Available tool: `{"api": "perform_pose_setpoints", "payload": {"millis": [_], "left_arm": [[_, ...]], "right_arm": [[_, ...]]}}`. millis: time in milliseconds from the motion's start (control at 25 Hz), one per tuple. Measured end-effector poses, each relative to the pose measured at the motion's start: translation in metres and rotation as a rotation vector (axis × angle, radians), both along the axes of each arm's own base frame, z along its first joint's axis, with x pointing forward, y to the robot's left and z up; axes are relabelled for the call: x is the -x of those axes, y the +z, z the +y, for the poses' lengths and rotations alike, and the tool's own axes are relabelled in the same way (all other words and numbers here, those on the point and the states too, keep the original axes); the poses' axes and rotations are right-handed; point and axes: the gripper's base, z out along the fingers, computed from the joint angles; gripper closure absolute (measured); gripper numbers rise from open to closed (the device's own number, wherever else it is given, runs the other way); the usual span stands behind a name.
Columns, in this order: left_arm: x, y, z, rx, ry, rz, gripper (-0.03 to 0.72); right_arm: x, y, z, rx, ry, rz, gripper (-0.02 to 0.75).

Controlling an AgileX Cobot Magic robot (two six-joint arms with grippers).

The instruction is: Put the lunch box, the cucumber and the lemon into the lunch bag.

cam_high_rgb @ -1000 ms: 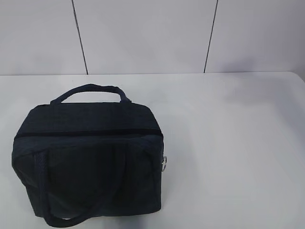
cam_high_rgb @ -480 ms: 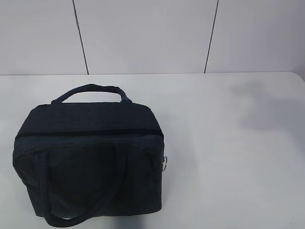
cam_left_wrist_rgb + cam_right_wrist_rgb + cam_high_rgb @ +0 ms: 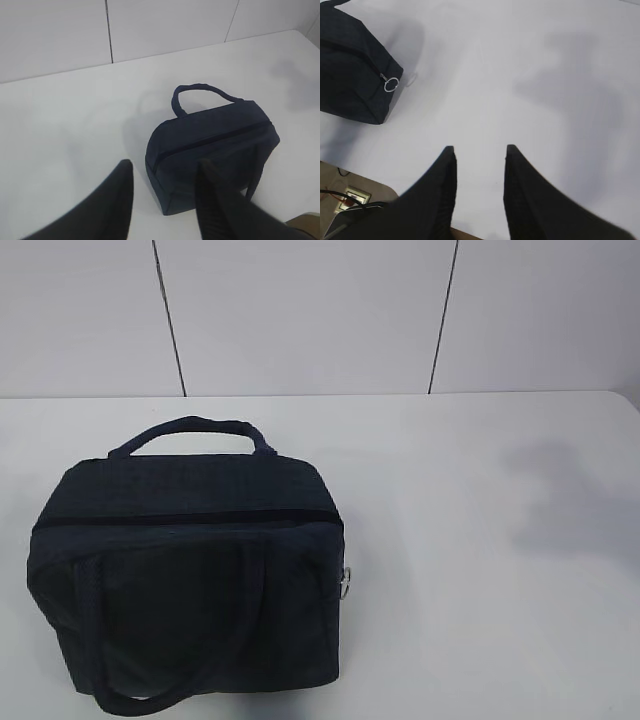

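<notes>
The dark navy lunch bag (image 3: 185, 580) stands on the white table at the near left, its top zipper shut and its silver ring pull (image 3: 345, 583) hanging at the right end. It also shows in the left wrist view (image 3: 212, 150) and the right wrist view (image 3: 352, 75), the ring pull (image 3: 391, 84) only in the latter. My left gripper (image 3: 165, 167) is open and empty, high above the bag's near left corner. My right gripper (image 3: 479, 150) is open and empty above bare table right of the bag. The lunch box, cucumber and lemon are out of view. Neither gripper shows in the exterior view.
The white table (image 3: 480, 540) runs back to a pale panelled wall (image 3: 300, 310). An arm's shadow lies on the table at the right (image 3: 570, 500). The table's near edge, with floor and cables below, shows in the right wrist view (image 3: 350, 195).
The bag has not moved. The shadow on the right of the table has slid toward the near right.
</notes>
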Motion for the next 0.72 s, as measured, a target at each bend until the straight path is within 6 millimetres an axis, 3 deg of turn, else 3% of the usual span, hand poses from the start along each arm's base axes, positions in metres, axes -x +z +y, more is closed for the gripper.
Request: {"api": "perform_pose_setpoints", "payload": {"millis": [360,560,720], "left_arm": [[0.033,-0.003,0.012,-0.019,-0.055,-0.107,0.416],[0.041,-0.037,0.015,-0.039,-0.059,-0.068,0.446],[0.054,-0.073,0.020,-0.045,-0.060,-0.054,0.451]], "right_arm": [[0.030,-0.001,0.008,-0.065,0.057,-0.081,0.506],[0.044,-0.013,0.008,-0.065,0.050,-0.133,0.506],[0.054,-0.038,0.007,-0.068,0.034,-0.168,0.506]]}}
